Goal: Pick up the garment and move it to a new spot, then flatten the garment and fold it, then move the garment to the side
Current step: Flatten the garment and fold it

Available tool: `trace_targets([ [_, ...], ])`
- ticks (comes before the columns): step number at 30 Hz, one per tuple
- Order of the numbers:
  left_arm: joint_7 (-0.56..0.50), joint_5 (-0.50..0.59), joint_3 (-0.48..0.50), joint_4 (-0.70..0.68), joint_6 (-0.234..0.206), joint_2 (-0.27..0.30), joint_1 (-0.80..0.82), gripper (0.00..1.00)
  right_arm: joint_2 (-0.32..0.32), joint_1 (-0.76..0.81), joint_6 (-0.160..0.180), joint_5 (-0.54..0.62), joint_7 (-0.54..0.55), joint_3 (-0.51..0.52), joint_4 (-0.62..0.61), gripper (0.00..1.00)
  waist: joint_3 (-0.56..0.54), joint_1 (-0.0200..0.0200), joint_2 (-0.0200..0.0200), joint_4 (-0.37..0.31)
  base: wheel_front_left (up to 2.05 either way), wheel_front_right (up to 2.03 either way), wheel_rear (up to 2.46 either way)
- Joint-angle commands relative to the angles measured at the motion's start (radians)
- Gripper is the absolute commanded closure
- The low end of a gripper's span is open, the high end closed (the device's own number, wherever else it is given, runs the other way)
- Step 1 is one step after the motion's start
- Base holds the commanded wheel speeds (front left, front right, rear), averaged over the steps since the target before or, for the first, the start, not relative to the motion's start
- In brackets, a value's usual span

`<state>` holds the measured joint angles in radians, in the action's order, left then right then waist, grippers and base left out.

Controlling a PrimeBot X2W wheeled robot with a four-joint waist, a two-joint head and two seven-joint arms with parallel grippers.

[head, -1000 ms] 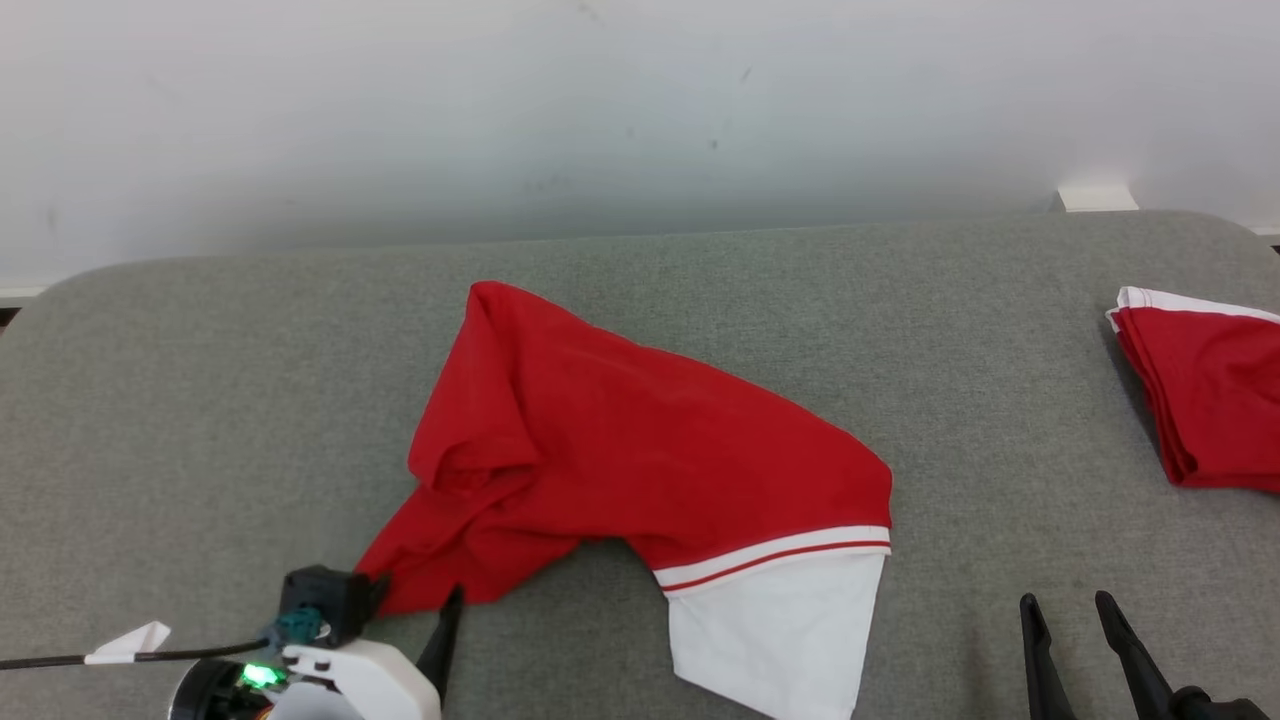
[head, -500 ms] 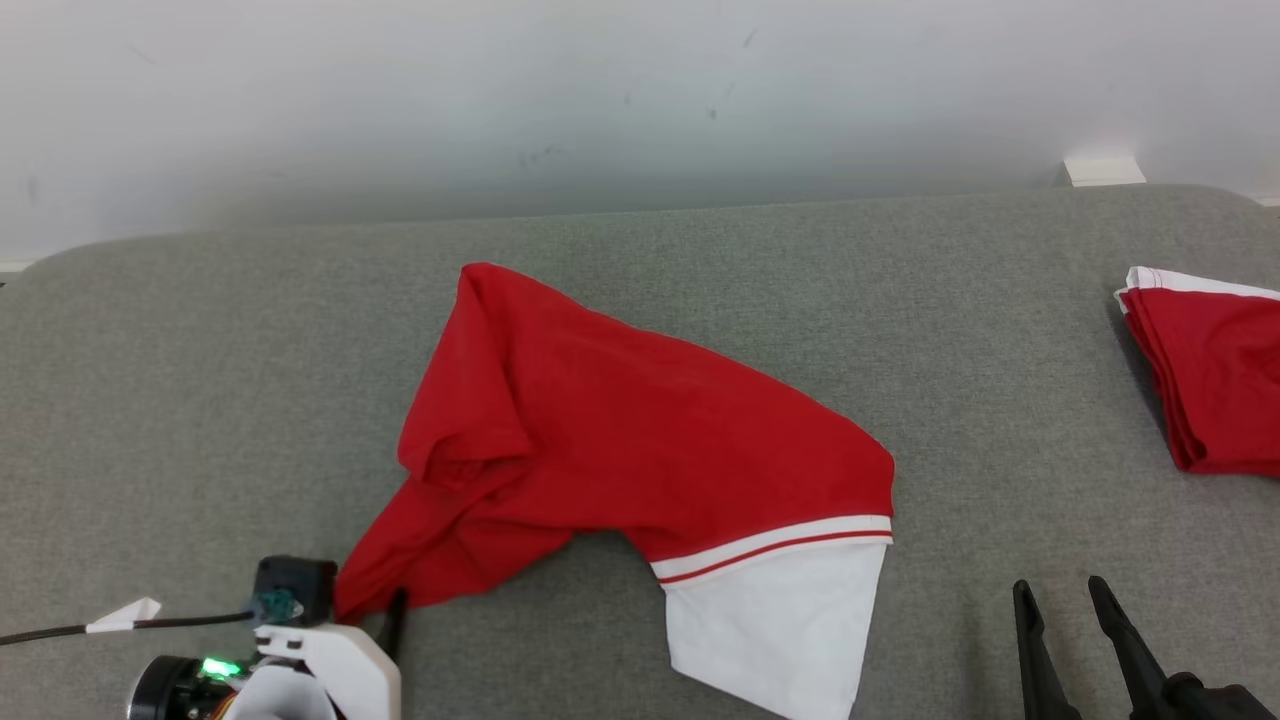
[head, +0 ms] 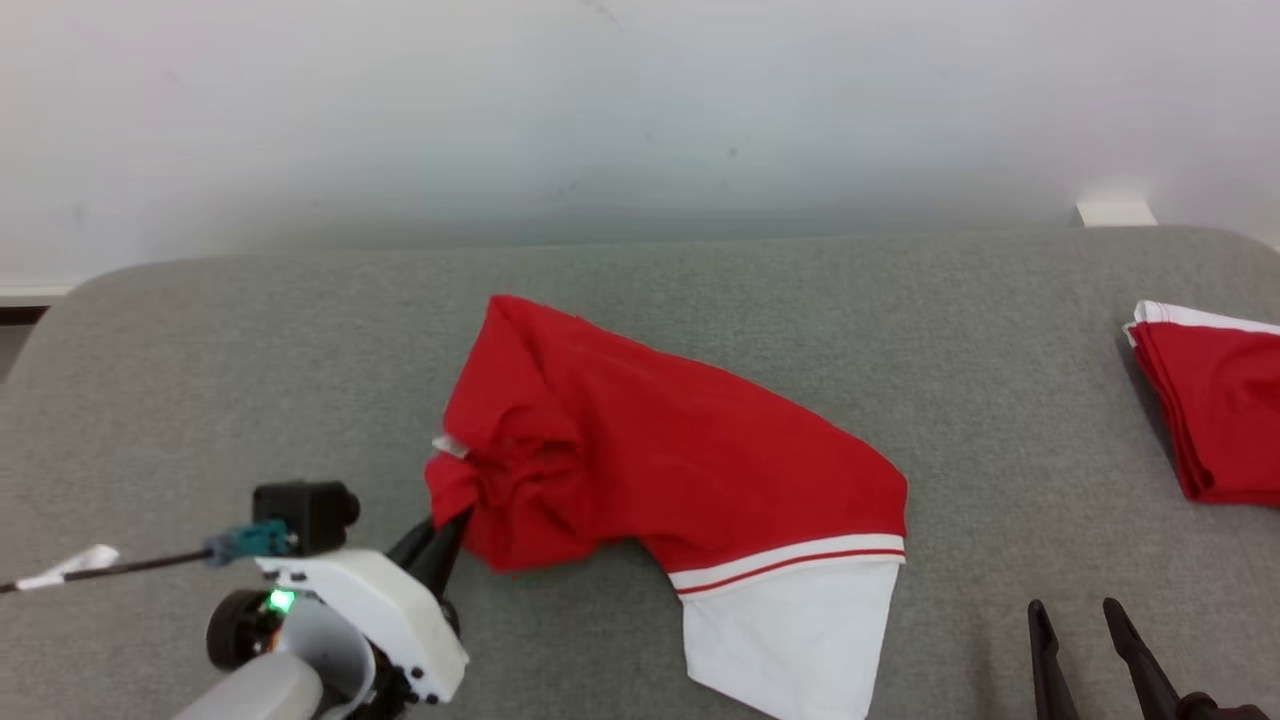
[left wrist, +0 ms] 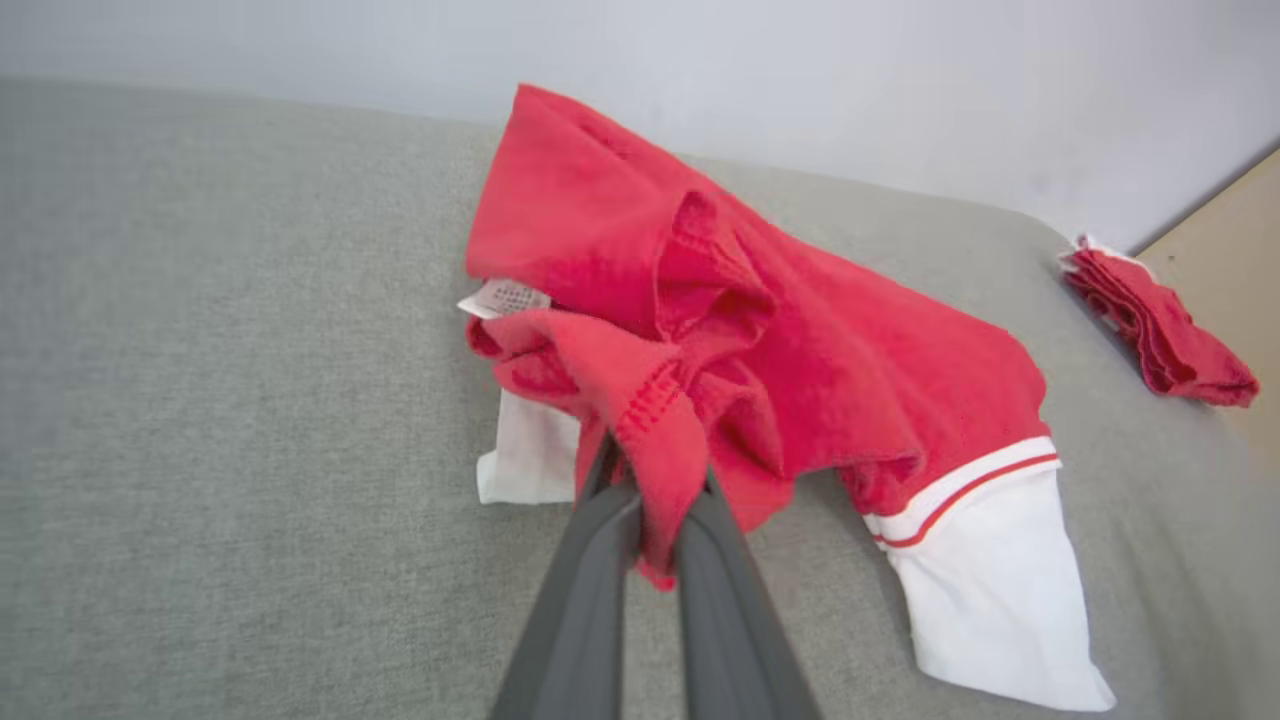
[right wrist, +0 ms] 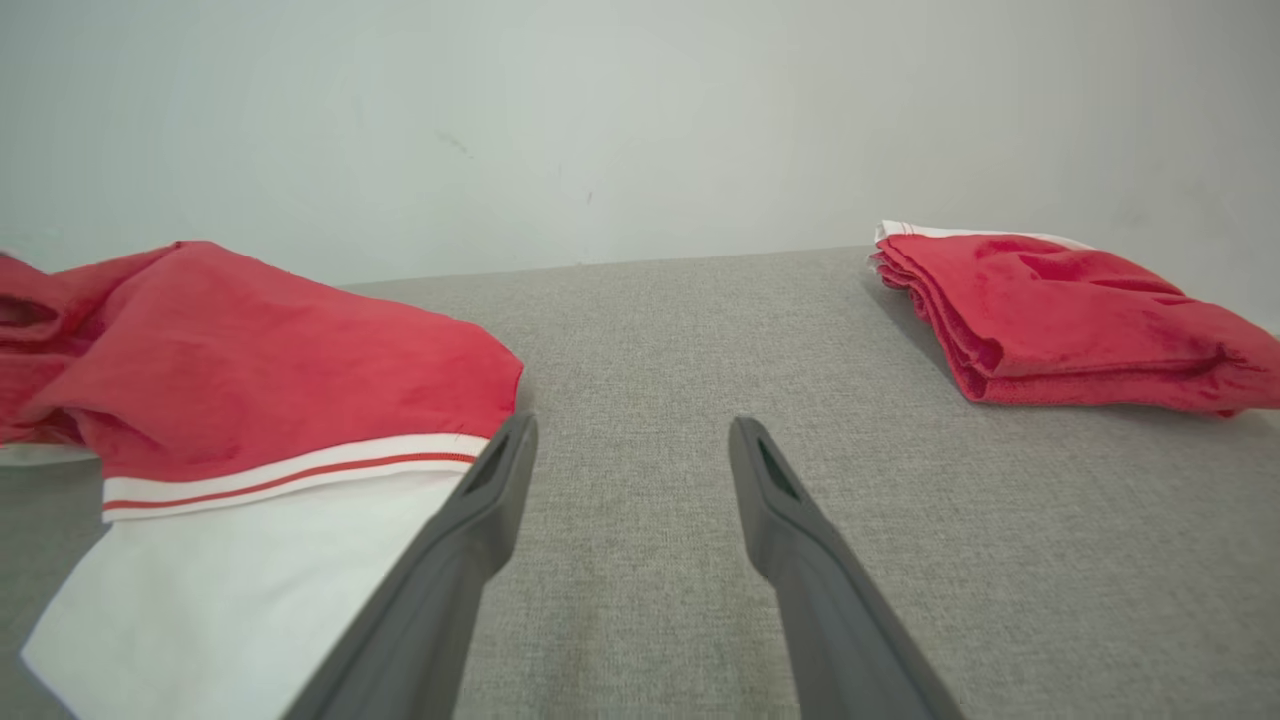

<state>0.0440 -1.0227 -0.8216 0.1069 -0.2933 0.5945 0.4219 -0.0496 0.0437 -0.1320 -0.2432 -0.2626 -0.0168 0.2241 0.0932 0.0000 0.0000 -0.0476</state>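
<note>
surface: grey woven worktop (head: pixel 250 380), rounded corners | garment (head: pixel 680 450): mid-worktop, crumpled red knit, white panel with red stripe | wall (head: pixel 600 120) behind garment: plain white | label (left wrist: pixel 505 297) on garment: white, print unreadable | left tool (left wrist: pixel 650 485): clamped on garment's bunched edge | right tool (right wrist: pixel 632 440): jaws apart, empty, right of garment | folded red pile (head: pixel 1215 410): far right of garment

The head camera looked forward and down from above the near edge of the bench (head: pixel 200 330), reaching the wall (head: pixel 640 100). The left wrist camera sat close behind the left tool (left wrist: pixel 652 490), facing the garment (left wrist: pixel 850 340) and the far right corner. The right wrist camera skimmed low over the bench, looking along the right tool (right wrist: pixel 635 430) toward the wall. All three shared the garment and the folded pile (head: pixel 1220 410)
</note>
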Motion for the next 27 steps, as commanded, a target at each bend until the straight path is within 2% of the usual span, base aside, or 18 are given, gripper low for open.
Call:
trace_targets([
  [1,-0.006,-0.027,0.023,-0.070,0.009,0.020,-0.001,1.00,-0.002,0.010,0.003,-0.001,-0.003,0.006,-0.002,0.00,-0.021,0.0000,0.0000,0.023,0.00,0.00,0.00],
  [7,-0.021,-0.138,0.106,-0.357,0.018,0.073,-0.045,1.00,-0.002,0.028,0.003,-0.012,-0.003,-0.004,0.004,0.00,-0.064,0.0000,0.0000,0.065,0.00,0.00,0.00],
  [13,0.017,-0.266,0.200,-0.523,0.011,0.068,-0.117,1.00,-0.002,0.043,0.003,-0.018,-0.003,-0.004,0.010,0.00,-0.092,0.0000,0.0000,0.098,0.00,0.00,0.00],
  [19,0.073,-0.329,0.296,-0.488,-0.029,0.085,-0.178,1.00,-0.002,0.035,0.003,-0.014,-0.003,-0.011,0.015,0.00,-0.095,0.0000,0.0000,0.107,0.00,0.00,0.00],
  [23,0.063,-0.312,0.275,-0.415,-0.053,0.119,-0.239,1.00,-0.002,0.029,0.003,-0.009,-0.003,-0.018,0.018,0.00,-0.092,0.0000,0.0000,0.095,0.00,0.00,0.00],
  [27,0.089,-0.351,0.279,-0.289,-0.076,0.109,-0.336,1.00,-0.002,0.038,0.003,-0.009,-0.003,-0.017,0.021,0.00,-0.083,0.0000,0.0000,0.087,0.00,0.00,0.00],
])
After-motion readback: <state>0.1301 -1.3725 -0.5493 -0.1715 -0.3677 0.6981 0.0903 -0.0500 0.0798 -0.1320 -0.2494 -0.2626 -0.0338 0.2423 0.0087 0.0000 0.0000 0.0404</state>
